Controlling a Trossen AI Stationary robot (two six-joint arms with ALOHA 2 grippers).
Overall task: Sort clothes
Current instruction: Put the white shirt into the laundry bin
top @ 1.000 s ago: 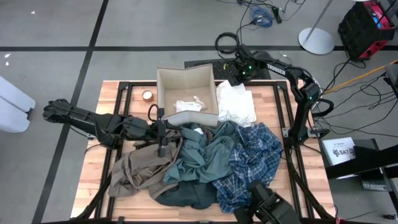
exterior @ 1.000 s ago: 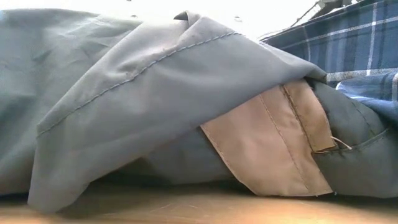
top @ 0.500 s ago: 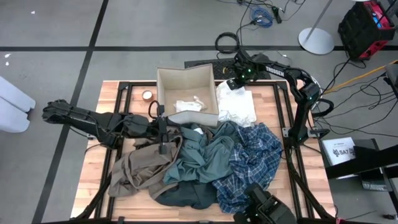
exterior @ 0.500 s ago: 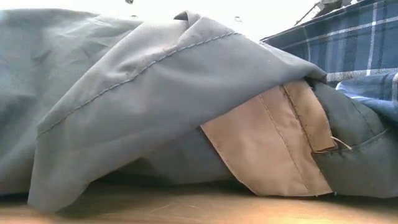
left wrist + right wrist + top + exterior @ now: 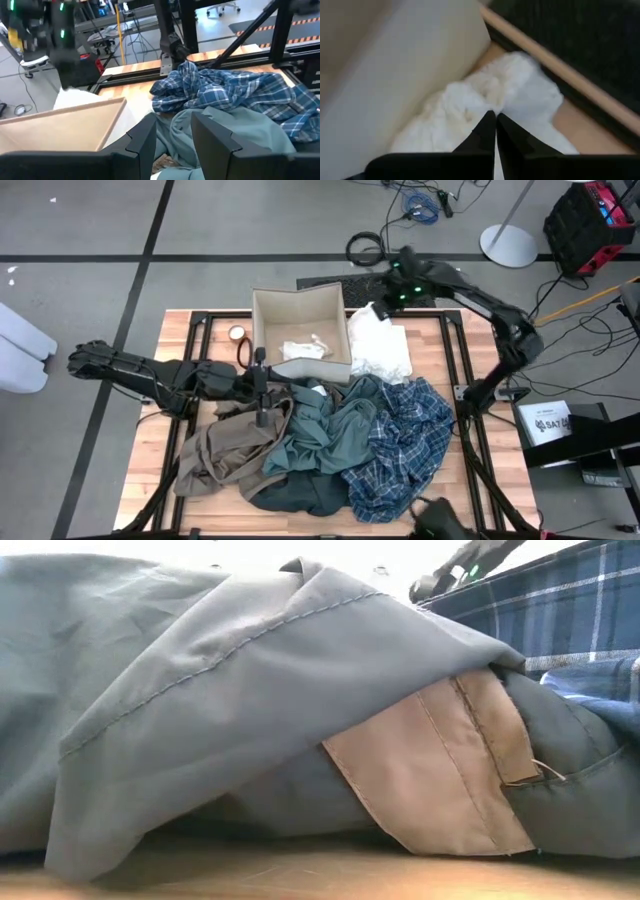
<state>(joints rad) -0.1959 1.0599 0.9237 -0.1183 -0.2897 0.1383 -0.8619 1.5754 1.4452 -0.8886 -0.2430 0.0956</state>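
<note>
A cream-white piece [image 5: 385, 348] lies at the table's far right, beside the beige fabric box [image 5: 268, 320]. My right gripper [image 5: 495, 131] is shut on its far end, close to the box wall. Another cream-white piece [image 5: 305, 348] lies in the box. The pile in front holds a tan-brown garment [image 5: 225, 450], a teal-grey shirt [image 5: 322, 425], a blue plaid shirt [image 5: 405, 435] and a dark slate one [image 5: 300, 495]. My left gripper [image 5: 172, 137] hovers open over the pile's far left edge, with nothing between its fingers. My right gripper pinches a bunched-up peak of the cream-white piece [image 5: 496, 106] at its far end between its two fingers. The fingers slant down onto it from above. That end [image 5: 374, 311] is drawn up off the table, and the rest of the piece still lies on the wood.
A small roll [image 5: 237, 333] sits left of the box. Black frame rails [image 5: 465, 420] run along the table's edges. In the low view the teal-grey shirt [image 5: 200, 690] fills most of the picture, with a tan strip [image 5: 430, 770] under it.
My right gripper has risen beside the box, drawing the cream-white piece's far end up into a peak. The rest of that piece has stayed on the table. The pile is unchanged.
</note>
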